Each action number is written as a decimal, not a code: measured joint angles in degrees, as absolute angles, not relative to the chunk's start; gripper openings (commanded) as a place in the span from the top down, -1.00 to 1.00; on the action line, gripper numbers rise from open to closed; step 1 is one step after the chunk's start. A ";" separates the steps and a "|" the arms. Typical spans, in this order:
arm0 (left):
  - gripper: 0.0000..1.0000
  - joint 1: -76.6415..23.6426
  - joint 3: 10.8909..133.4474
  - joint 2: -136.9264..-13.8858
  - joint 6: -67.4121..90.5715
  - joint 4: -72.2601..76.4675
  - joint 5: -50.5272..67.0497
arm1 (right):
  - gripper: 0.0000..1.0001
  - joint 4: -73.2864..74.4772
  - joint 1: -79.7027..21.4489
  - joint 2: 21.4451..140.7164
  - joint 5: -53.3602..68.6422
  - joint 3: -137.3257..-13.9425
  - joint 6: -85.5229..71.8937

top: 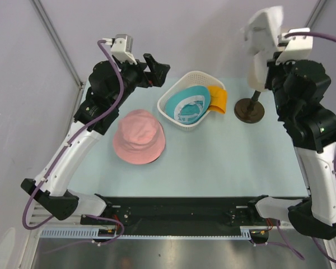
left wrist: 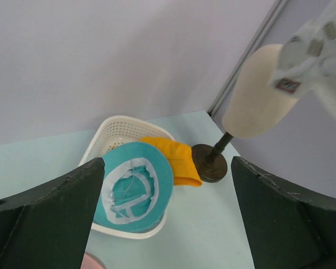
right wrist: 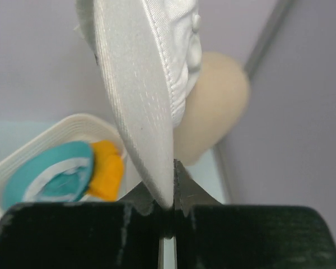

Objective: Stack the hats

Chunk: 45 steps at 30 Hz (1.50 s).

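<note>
Now | left gripper (top: 157, 68) spread wide | right gripper (right wrist: 167, 196) pinching brim of white cap (right wrist: 145, 84) | its tag (left wrist: 287, 85) too blurred to read | teal hat (top: 186, 103) in basket (top: 199, 73)

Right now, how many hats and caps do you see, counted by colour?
pink bucket hat: 1
teal bucket hat: 1
orange hat: 1
white baseball cap: 1
Total: 4
</note>
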State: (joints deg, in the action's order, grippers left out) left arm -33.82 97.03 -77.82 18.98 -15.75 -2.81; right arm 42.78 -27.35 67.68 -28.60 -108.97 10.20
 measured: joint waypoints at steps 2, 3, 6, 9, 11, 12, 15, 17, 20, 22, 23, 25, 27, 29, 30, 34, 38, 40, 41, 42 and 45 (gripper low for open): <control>-0.99 -32.53 95.61 -77.06 18.98 -15.53 -2.81 | 1.00 41.76 -24.69 70.85 -33.43 -113.08 13.93; -0.99 -31.86 94.56 -76.55 18.98 -15.38 -2.79 | 1.00 41.19 -23.94 71.99 -35.40 -114.30 15.75; -1.00 -29.91 91.35 -74.96 18.96 -15.53 -2.83 | 1.00 37.58 -22.48 75.42 -40.34 -116.66 22.81; -0.99 -28.38 88.23 -73.60 18.98 -15.03 -2.79 | 1.00 32.42 -20.32 78.65 -44.10 -116.81 30.72; -0.99 -27.44 85.93 -72.53 18.98 -14.90 -2.76 | 1.00 28.16 -18.00 81.43 -46.48 -116.81 36.23; -1.00 -27.00 84.95 -72.07 18.98 -14.90 -2.76 | 1.00 25.69 -16.84 82.96 -47.66 -116.81 39.07; -0.99 -25.76 83.15 -71.20 18.98 -14.85 -2.72 | 1.00 19.27 -13.82 87.20 -50.35 -116.90 46.15; -0.99 -24.73 82.26 -70.85 19.00 -14.72 -2.55 | 1.00 15.49 -12.03 90.11 -51.48 -117.45 50.57; -1.00 -23.53 81.67 -70.78 19.00 -14.61 -2.46 | 1.00 11.20 -10.11 93.76 -52.71 -119.02 55.64; -1.00 -22.87 81.34 -70.81 18.98 -14.57 -2.28 | 1.00 9.58 -9.19 95.83 -53.17 -120.64 57.67; -1.00 -22.44 81.28 -70.81 19.00 -14.57 -2.13 | 1.00 8.40 -8.82 96.55 -53.30 -121.05 58.61; -1.00 -21.58 81.10 -70.81 19.00 -14.46 -1.89 | 1.00 6.63 -8.40 97.58 -53.74 -121.23 60.34; -1.00 -20.84 81.10 -70.83 19.03 -14.28 -1.67 | 1.00 5.32 -8.23 98.48 -54.15 -121.16 62.00; -0.99 -20.43 81.10 -70.85 19.07 -14.24 -1.56 | 1.00 3.75 -8.12 99.22 -54.43 -120.36 63.79; -1.00 -20.27 81.10 -70.85 19.09 -14.24 -1.45 | 1.00 2.81 -8.12 99.35 -54.57 -119.22 64.66; -0.99 -20.01 80.95 -70.89 19.49 -14.17 -0.60 | 1.00 2.42 -8.43 99.46 -54.65 -114.17 66.72; -1.00 -19.97 80.03 -70.91 19.68 -13.91 0.43 | 1.00 3.40 -9.96 99.44 -54.61 -109.38 67.31; -1.00 -19.94 79.48 -70.91 20.10 -13.87 0.73 | 1.00 3.77 -11.49 99.22 -54.65 -106.89 67.64; -0.99 -19.94 79.24 -70.91 20.23 -13.87 0.86 | 1.00 3.73 -12.25 99.04 -55.09 -105.86 68.16; -1.00 -19.94 79.09 -70.91 20.49 -13.87 0.93 | 1.00 3.33 -12.95 98.67 -55.42 -105.16 68.45; -1.00 -19.94 78.52 -70.85 20.73 -13.80 1.32 | 1.00 4.73 -15.55 95.79 -55.70 -103.07 68.12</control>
State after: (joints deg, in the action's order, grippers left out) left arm -19.94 78.52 -70.85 20.73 -13.80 1.32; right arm 4.73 -15.55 95.79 -55.70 -103.07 68.12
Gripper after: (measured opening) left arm 0.996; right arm 0.055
